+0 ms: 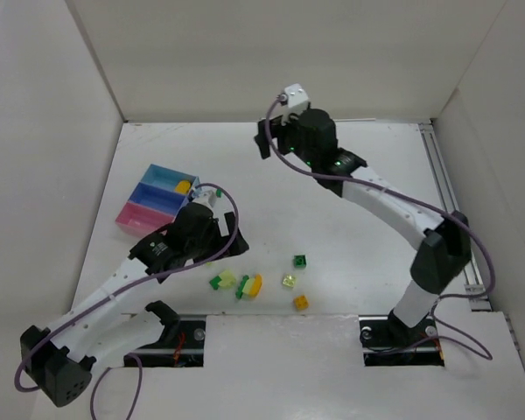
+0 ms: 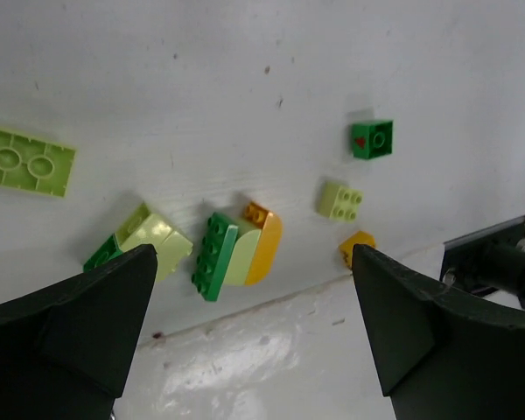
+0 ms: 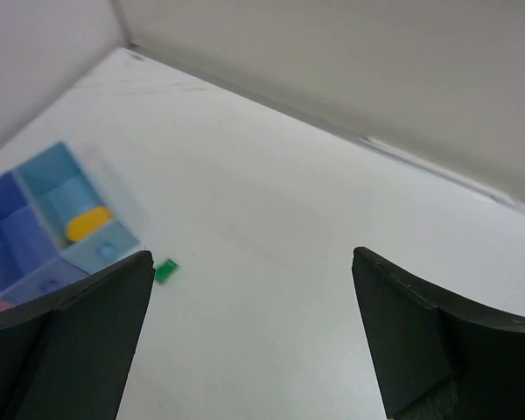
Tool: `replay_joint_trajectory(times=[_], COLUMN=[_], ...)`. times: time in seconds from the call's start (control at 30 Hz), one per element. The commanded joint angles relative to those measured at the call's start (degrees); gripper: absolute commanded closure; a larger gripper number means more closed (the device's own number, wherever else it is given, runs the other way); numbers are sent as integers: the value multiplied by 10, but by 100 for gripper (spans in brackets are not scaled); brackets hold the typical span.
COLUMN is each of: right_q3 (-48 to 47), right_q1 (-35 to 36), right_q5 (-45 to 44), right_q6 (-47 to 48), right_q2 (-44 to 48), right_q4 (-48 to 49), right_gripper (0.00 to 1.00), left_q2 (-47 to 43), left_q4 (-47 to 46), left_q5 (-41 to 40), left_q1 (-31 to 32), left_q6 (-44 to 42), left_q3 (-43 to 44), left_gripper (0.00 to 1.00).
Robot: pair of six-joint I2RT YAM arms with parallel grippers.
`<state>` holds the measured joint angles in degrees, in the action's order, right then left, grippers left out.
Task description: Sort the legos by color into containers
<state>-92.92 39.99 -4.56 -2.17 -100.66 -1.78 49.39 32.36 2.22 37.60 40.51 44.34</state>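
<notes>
The three joined trays (image 1: 149, 199) sit at the left: light blue, darker blue, pink. A yellow lego (image 1: 183, 185) lies in the light blue tray, as the right wrist view (image 3: 88, 223) also shows. A small green lego (image 3: 165, 270) lies on the table just beside that tray. Loose legos lie near the front edge: a dark green one (image 2: 372, 139), a pale yellow-green one (image 2: 339, 200), an orange one (image 2: 357, 247), a joined green, pale and orange cluster (image 2: 239, 248), a pale and green pair (image 2: 140, 241) and a pale green plate (image 2: 28, 160). My left gripper (image 2: 254, 324) is open and empty above the cluster. My right gripper (image 3: 254, 332) is open and empty, high near the back.
White walls enclose the table on the left, back and right. A raised white ledge (image 1: 280, 328) runs along the front edge just in front of the legos. The left arm (image 1: 157, 254) stretches between the trays and the legos.
</notes>
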Motion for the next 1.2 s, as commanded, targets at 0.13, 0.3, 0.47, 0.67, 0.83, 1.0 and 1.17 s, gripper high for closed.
replay_joint_trajectory(times=[0.13, 0.3, 0.47, 0.67, 0.83, 1.0, 1.17], right_q3=[267, 362, 398, 410, 422, 439, 439], right_q1=[18, 59, 69, 81, 87, 87, 87], right_q5=[-161, -154, -154, -228, -248, -248, -243], right_q6=[-97, -131, -163, -195, -213, -224, -224], right_q2=[201, 285, 317, 327, 347, 359, 370], right_q4=[-2, -2, -44, -99, -125, -125, -131], right_gripper=[4, 14, 32, 42, 52, 53, 53], left_q2=[-5, 50, 122, 167, 207, 245, 251], left_q4=[-44, -50, -21, -30, -35, -23, -4], left_q5=[36, -51, -100, -116, -116, -143, -164], left_q1=[34, 96, 122, 149, 171, 182, 182], left_q6=[33, 90, 130, 138, 138, 163, 185], left_q3=[-43, -55, -13, -13, -1, 9, 15], left_gripper=[15, 29, 42, 50, 50, 62, 64])
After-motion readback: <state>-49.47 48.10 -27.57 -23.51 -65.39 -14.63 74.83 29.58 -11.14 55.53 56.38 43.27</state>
